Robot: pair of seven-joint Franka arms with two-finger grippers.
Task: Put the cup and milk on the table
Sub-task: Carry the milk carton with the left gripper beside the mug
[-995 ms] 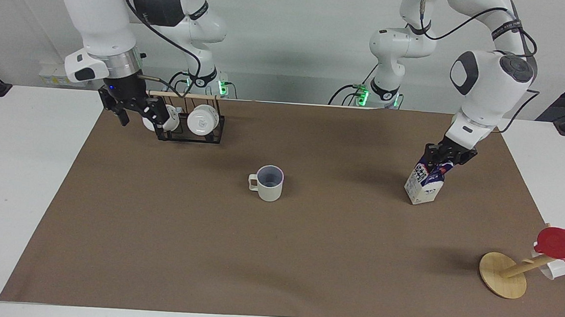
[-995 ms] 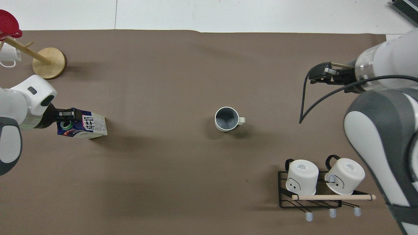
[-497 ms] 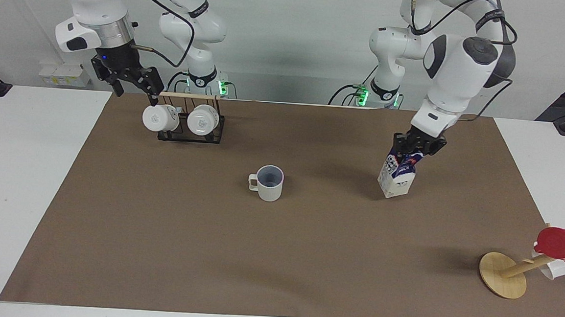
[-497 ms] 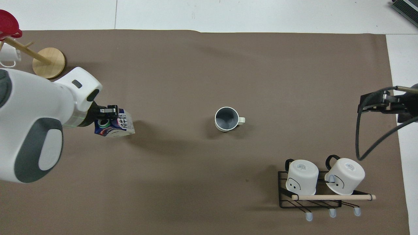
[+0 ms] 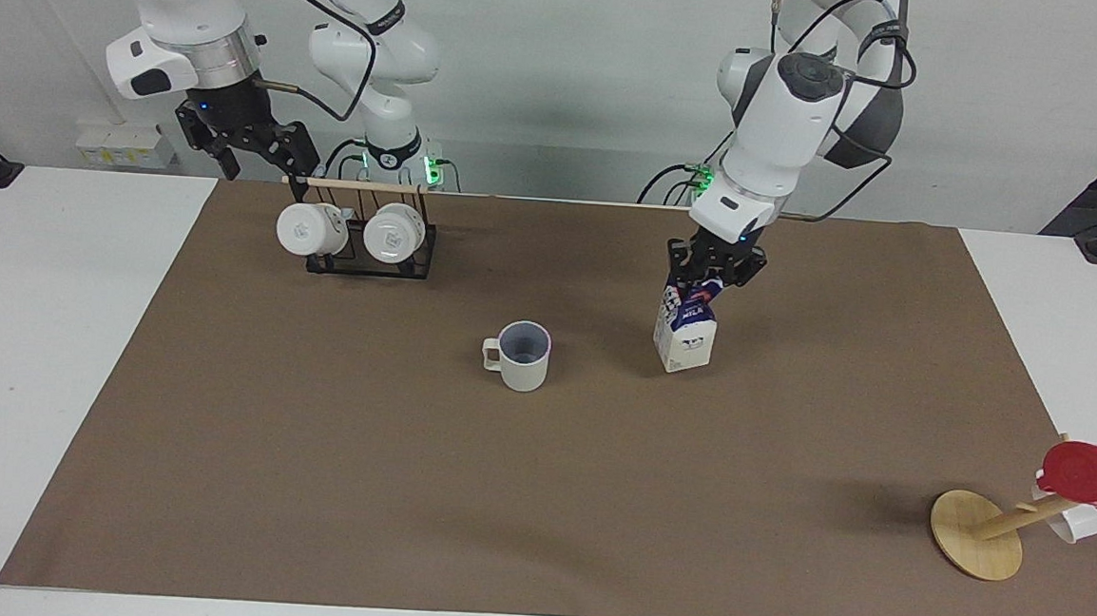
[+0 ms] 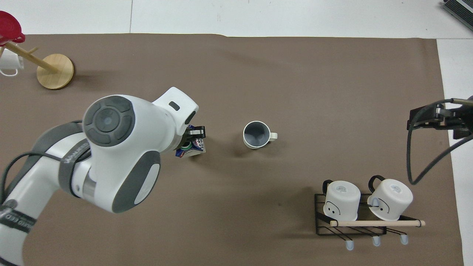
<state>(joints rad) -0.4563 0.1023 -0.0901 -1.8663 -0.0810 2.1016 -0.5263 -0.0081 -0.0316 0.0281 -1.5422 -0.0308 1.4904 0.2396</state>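
Note:
The cup point(image 5: 522, 354) stands upright on the brown sheet point(image 5: 499, 495) of the table point(image 5: 53, 316), at mid-table, its handle toward the right arm's end. It also shows in the overhead view point(image 6: 257, 135). My left gripper point(image 5: 713, 270) is shut on the top of the milk point(image 5: 685, 331). It holds the carton nearly upright beside the cup, toward the left arm's end. I cannot tell if the carton's base touches the sheet. In the overhead view the left arm hides most of the milk point(image 6: 192, 150). My right gripper point(image 5: 258, 159) is open, empty and raised by the mug rack.
A black wire rack point(image 5: 366, 259) with two white mugs point(image 5: 301, 228) stands near the robots toward the right arm's end. A wooden mug stand point(image 5: 977, 534) with a red cup point(image 5: 1086, 471) stands far from the robots at the left arm's end.
My left gripper has carried the milk from the left arm's end toward the cup and brought it more upright. My right gripper rose from the rack, then held still.

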